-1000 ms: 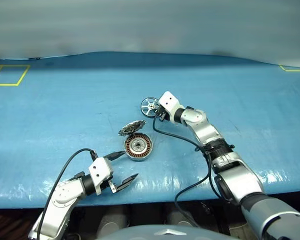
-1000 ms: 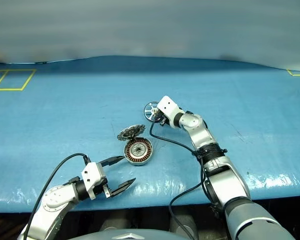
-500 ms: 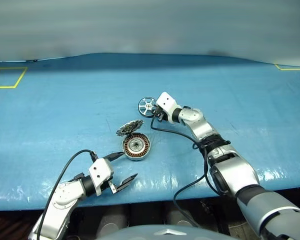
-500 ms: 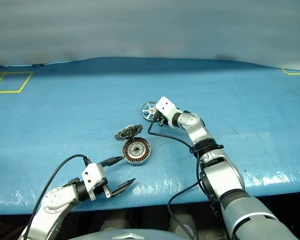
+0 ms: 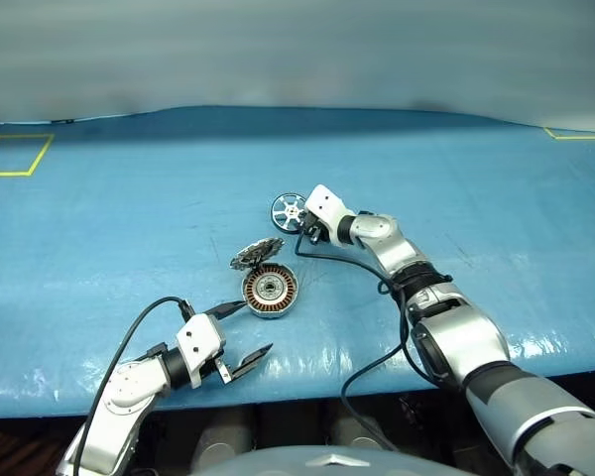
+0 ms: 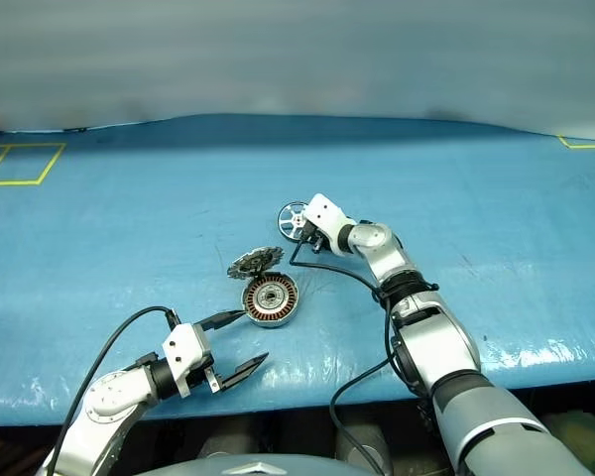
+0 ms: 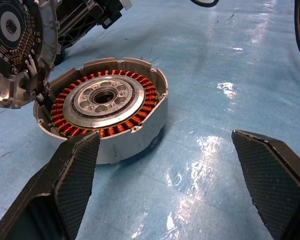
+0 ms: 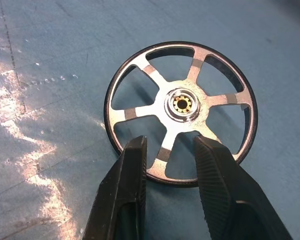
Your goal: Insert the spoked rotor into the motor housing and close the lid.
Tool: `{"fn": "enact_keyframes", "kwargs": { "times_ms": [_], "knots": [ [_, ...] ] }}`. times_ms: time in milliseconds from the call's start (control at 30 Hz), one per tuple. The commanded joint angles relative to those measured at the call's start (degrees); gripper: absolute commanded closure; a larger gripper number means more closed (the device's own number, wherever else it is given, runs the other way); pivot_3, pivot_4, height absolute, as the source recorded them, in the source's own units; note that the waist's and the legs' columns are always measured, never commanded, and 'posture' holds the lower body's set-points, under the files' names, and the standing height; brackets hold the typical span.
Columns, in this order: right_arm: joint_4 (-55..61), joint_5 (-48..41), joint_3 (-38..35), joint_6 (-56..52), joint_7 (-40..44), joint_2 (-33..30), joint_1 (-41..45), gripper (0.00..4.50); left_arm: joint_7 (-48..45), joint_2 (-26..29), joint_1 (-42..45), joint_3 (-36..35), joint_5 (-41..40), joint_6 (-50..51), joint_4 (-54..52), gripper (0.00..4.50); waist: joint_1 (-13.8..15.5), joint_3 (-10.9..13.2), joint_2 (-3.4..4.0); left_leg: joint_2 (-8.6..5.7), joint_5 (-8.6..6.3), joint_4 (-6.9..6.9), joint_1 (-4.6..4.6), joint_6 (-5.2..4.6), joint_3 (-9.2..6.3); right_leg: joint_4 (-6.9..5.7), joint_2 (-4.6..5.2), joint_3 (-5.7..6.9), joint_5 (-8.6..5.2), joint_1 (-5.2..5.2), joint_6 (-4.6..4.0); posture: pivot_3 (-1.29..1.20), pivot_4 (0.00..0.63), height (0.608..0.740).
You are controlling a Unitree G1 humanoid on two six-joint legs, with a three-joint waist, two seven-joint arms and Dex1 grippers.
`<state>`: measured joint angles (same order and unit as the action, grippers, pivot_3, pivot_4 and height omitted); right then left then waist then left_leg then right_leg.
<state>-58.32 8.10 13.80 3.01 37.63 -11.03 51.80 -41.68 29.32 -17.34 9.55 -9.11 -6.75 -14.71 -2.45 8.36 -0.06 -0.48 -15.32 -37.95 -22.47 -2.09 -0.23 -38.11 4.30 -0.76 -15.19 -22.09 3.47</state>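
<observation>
Blue plastic sheeting covers the tabletop, glossy and faintly wrinkled, with yellow tape outlines at its far corners. Near the middle sits the motor housing, a squat metal cup with copper windings ringing a silver bearing. Its lid stands tilted up from the housing's far rim, hinged open, so the cup is free to receive a part.

Beyond the housing and a little to the robot's right, the spoked rotor lies on the sheeting, well apart from the cup. The right gripper reaches over the rotor's near edge with its two black fingers partly closed, straddling one spoke. Whether they press on the metal I cannot tell; the rotor does not look lifted.

On the near side of the housing, the left gripper hovers fully released, fingers spread wide and aimed at the cup, holding nothing.

The risks, as I judge them: a pinch on one thin spoke near the rim is off-centre, so the rotor could pivot or slip out when raised. Carried tilted, it may catch the windings or knock the raised lid shut before seating.
</observation>
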Motion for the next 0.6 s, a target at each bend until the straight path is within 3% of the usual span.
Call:
{"fn": "enact_keyframes", "kwargs": {
  "times_ms": [33,100,133,367,600],
  "knots": [
    [-1.91,0.54,-0.03,-2.95,0.53,0.49,-0.81,3.82,0.17,-0.36,-0.18,0.01,0.02,-1.07,-1.81,0.0,-0.01,0.0,0.01,0.0,0.0,0.0,0.02,0.0,-0.01,0.0,0.02,0.01,0.0,-0.02,-0.01,0.0,0.15,0.74],
    [-1.7,0.69,0.1,-4.09,1.1,0.58,-1.39,4.43,0.2,-0.38,-0.21,0.09,0.02,-1.13,-1.7,0.0,0.02,-0.01,0.01,-0.01,0.01,0.0,0.02,0.0,-0.02,0.0,0.06,0.02,0.01,-0.05,-0.03,0.0,0.15,0.74],
    [-1.51,0.72,0.14,-4.34,1.31,0.58,-1.68,4.47,0.2,-0.38,-0.23,0.11,0.0,-1.15,-1.66,0.0,0.03,-0.04,0.01,-0.01,0.0,0.0,0.02,0.0,-0.02,0.01,0.07,0.02,0.01,-0.05,-0.03,0.0,0.15,0.74],
    [4.97,-1.39,-2.42,-4.77,1.29,-0.34,-5.17,4.47,0.13,-0.39,-0.37,0.26,0.08,-1.73,-1.29,0.0,0.17,-0.06,0.02,-0.03,0.0,0.15,-0.08,0.01,-0.04,0.08,0.15,0.05,0.0,-0.19,-0.04,0.0,0.15,0.74],
    [32.13,-9.65,-8.22,-10.95,5.18,-5.39,-17.67,4.47,-1.22,-0.61,-0.21,0.71,-0.98,-2.69,-0.46,0.0,0.78,-0.05,0.04,-0.08,-0.02,0.25,-0.71,-0.02,-0.06,0.19,0.2,0.1,0.02,-0.48,-0.01,0.0,0.15,0.74]
  ]
}}
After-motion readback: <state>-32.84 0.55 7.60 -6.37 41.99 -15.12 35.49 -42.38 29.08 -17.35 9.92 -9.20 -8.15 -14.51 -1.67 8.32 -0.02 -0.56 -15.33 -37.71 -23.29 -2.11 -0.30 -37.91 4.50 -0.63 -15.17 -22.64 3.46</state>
